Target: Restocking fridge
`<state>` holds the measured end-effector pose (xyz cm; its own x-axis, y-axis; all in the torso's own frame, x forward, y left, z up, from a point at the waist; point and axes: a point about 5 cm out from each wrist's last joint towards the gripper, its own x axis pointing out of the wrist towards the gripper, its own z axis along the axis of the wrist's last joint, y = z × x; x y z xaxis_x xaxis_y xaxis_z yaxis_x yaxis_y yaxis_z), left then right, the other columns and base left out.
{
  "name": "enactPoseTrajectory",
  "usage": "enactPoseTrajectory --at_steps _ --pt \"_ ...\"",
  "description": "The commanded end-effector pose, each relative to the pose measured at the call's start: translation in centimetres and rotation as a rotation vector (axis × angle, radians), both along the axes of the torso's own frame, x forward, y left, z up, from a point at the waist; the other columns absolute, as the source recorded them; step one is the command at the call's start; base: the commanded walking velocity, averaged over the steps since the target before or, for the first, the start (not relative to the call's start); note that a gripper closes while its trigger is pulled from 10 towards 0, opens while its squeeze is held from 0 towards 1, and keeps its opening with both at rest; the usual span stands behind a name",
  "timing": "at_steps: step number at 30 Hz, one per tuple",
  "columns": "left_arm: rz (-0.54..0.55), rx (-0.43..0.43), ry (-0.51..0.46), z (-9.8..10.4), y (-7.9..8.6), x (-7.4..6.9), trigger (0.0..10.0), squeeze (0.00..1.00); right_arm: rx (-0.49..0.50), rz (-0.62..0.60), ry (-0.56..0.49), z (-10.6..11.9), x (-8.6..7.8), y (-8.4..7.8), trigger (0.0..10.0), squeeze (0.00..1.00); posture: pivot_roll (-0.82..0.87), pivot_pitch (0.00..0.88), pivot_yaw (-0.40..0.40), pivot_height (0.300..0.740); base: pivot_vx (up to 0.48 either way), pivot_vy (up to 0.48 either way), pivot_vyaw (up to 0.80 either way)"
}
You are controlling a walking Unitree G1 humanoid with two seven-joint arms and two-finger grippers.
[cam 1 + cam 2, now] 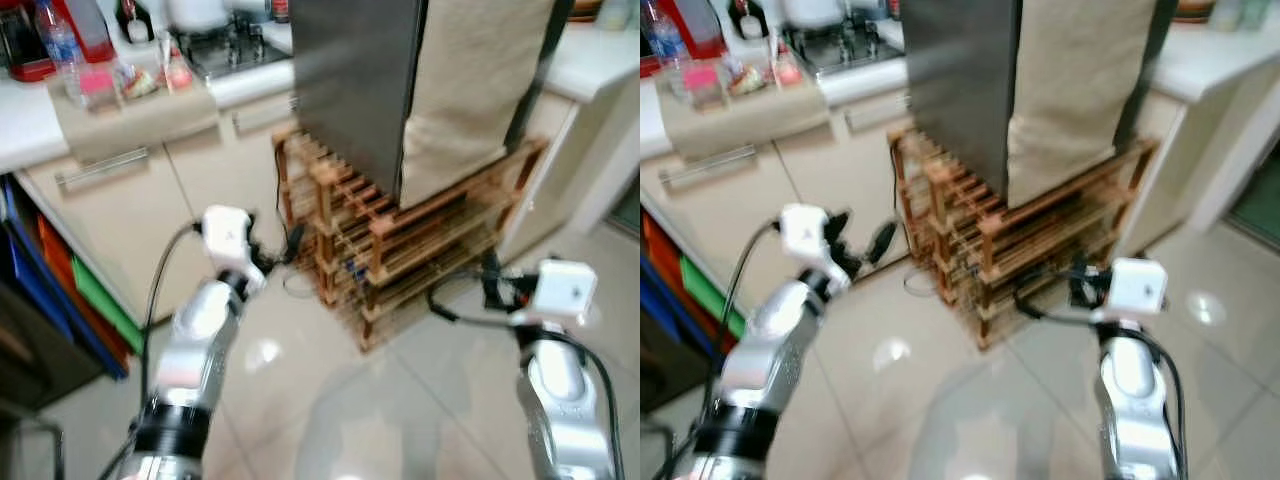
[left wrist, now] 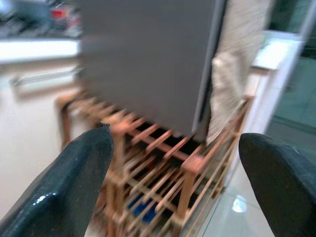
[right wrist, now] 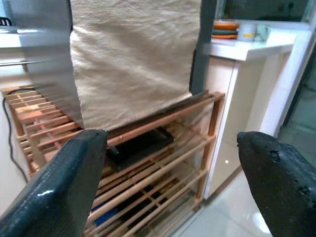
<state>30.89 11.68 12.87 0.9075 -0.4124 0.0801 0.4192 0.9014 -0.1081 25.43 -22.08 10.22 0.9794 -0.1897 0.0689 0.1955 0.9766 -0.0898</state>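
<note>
A grey fridge stands on a low wooden slatted rack, and a beige cloth hangs down its front. My left gripper is held out toward the rack's left end, short of it. In the left wrist view its fingers stand wide apart with nothing between them. My right gripper hovers near the rack's right front corner, open, and its fingers frame the cloth and the rack shelves. A dark flat object lies on a rack shelf under the fridge.
A counter with bottles and a gas stove runs along the back left above cream cabinets. Coloured panels lean at the far left. A white counter with stacked dishes stands right of the fridge. Glossy tiled floor lies ahead.
</note>
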Motion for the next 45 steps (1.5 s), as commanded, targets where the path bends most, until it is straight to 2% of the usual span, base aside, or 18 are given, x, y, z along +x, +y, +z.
enactPoseTrajectory --at_steps 1,4,9,17,22,26,28,36,45 --pt "0.018 0.037 -0.034 0.6 0.9 0.1 10.0 0.00 -0.001 0.048 -0.024 0.4 0.8 1.3 10.0 0.09 -0.08 0.000 0.085 0.740 0.480 0.000 0.00" --pt "0.024 0.030 -0.025 0.6 0.9 0.3 10.0 0.00 -0.006 0.060 -0.025 0.4 0.9 1.5 10.0 0.09 -0.08 0.000 0.087 0.740 0.480 0.000 0.00" --pt "0.041 -0.061 0.028 0.5 1.0 0.5 10.0 0.00 -0.007 0.066 -0.026 0.4 1.2 1.5 10.0 0.08 -0.08 0.000 0.087 0.740 0.480 0.000 0.00" --pt "0.025 -0.021 -0.002 0.7 0.7 0.4 10.0 0.00 -0.007 0.064 -0.013 0.4 1.6 1.3 10.0 0.09 -0.08 0.000 0.086 0.740 0.456 0.000 -0.47" --pt "0.038 0.023 -0.001 0.4 0.8 0.5 10.0 0.00 0.005 0.045 -0.012 0.1 1.3 1.1 10.0 0.09 -0.08 0.000 0.086 0.740 0.000 0.000 -0.74" --pt "0.155 0.046 0.084 -1.4 3.0 0.7 10.0 0.00 0.013 0.063 -0.003 -0.1 0.8 1.3 10.0 0.10 -0.09 0.000 0.077 0.740 0.000 0.000 -0.74" --pt "0.189 0.042 0.106 -1.8 3.5 0.5 10.0 0.00 0.010 0.076 0.004 -0.2 0.6 1.4 10.0 0.10 -0.09 0.000 0.070 0.740 0.000 0.000 -0.74" --pt "0.211 0.006 0.103 -2.0 2.9 0.2 10.0 0.00 -0.010 0.106 0.004 0.1 0.8 1.7 10.0 0.10 -0.08 0.000 0.052 0.740 0.000 0.000 -0.74" --pt "0.251 0.009 0.064 -1.1 3.4 0.4 10.0 0.00 -0.017 0.131 -0.009 0.4 0.8 2.0 10.0 0.10 -0.08 0.000 0.049 0.740 0.000 0.000 -0.66"
